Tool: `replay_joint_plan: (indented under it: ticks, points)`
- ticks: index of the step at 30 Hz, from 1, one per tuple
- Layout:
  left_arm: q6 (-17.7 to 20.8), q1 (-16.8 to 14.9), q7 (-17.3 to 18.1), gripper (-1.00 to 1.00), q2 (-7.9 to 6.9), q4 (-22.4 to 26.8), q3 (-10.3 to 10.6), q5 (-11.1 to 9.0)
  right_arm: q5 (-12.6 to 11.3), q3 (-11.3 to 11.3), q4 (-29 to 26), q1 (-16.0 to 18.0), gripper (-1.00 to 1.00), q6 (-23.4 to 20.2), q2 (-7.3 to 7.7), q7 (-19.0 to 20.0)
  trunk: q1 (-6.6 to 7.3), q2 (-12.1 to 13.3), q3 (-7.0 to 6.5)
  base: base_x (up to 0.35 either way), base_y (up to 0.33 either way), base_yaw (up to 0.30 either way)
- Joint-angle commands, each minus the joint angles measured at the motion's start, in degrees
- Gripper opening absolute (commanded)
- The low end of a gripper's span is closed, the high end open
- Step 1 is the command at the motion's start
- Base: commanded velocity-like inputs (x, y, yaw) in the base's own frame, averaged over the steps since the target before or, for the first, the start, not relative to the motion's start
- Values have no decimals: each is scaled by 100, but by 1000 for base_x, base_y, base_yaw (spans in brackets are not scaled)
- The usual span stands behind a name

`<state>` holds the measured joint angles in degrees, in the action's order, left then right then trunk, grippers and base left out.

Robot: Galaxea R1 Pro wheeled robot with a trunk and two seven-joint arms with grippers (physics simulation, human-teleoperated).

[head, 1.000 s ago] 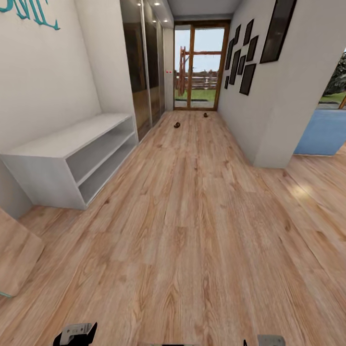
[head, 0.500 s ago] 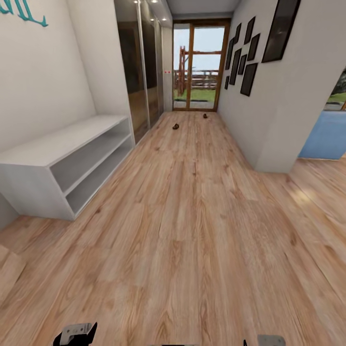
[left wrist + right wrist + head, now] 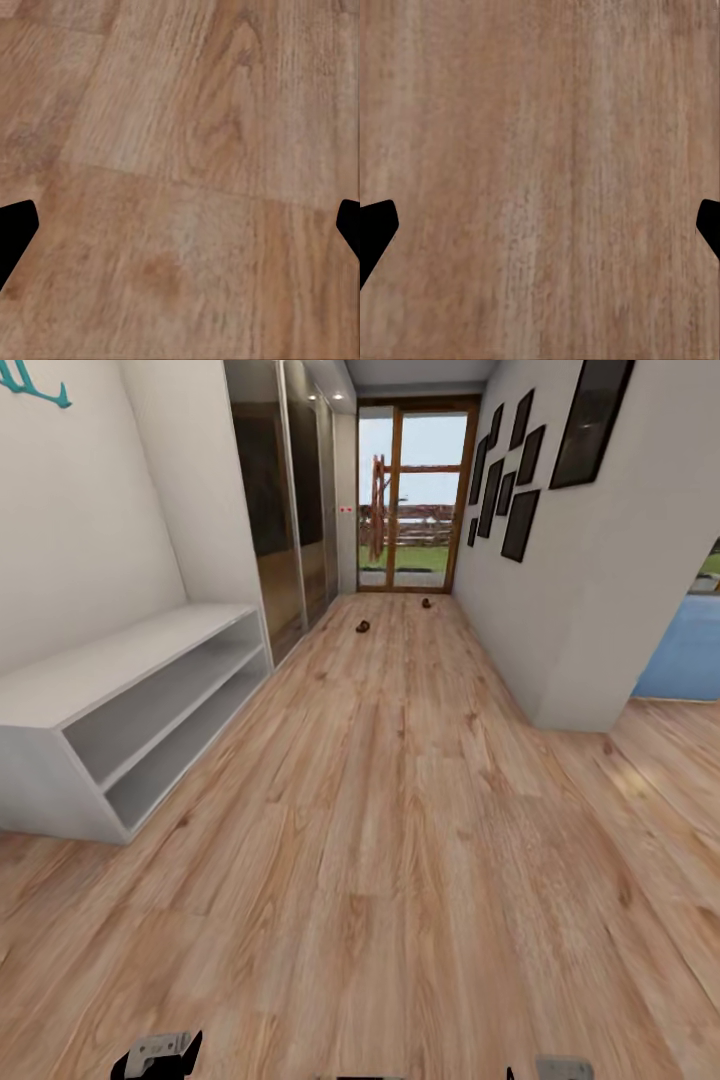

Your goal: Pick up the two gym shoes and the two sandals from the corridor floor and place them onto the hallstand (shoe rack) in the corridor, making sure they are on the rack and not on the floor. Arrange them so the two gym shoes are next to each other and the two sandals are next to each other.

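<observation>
Two small dark-brown sandals lie far down the corridor floor (image 3: 400, 840), one (image 3: 363, 626) left of centre and one (image 3: 427, 601) nearer the glass door. The gym shoes are out of view. My left gripper (image 3: 180, 232) hangs open over bare planks, its black fingertips (image 3: 15, 232) spread to the frame edges with nothing between them. My right gripper (image 3: 540, 232) is open the same way above the floor, fingertips (image 3: 375, 229) wide apart. Parts of both arms (image 3: 155, 1052) (image 3: 563, 1068) show at the bottom of the head view.
A plain low white two-shelf hallstand (image 3: 110, 670) stands along the left wall. Mirrored wardrobe doors (image 3: 285, 510) follow it. A glass door (image 3: 415, 490) ends the corridor. Dark frames (image 3: 520, 470) hang on the right wall, whose corner (image 3: 585, 720) opens to a room.
The whole view has shifted: the camera moved forward along the corridor, so the hallstand sits nearer and further left, and the wooden piece at lower left has left the picture.
</observation>
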<state>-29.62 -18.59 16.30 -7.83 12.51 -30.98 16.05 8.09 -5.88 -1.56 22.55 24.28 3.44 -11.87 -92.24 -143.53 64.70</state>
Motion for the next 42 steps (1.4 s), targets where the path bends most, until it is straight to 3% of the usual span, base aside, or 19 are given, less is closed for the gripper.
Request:
replay_joint_plan:
  ticks: [1, 42]
  points:
    - [-18, -4, 31, 100, 1, -3, -52, 40, 61, -46, 6, 3, 100, 16, -1, -17, -2, -2, 5, 336, -100, 0]
    - [-18, -4, 31, 100, 1, -4, -48, 47, 61, -45, 7, 3, 100, 16, -1, -17, -2, -2, 5, 336, -103, 0]
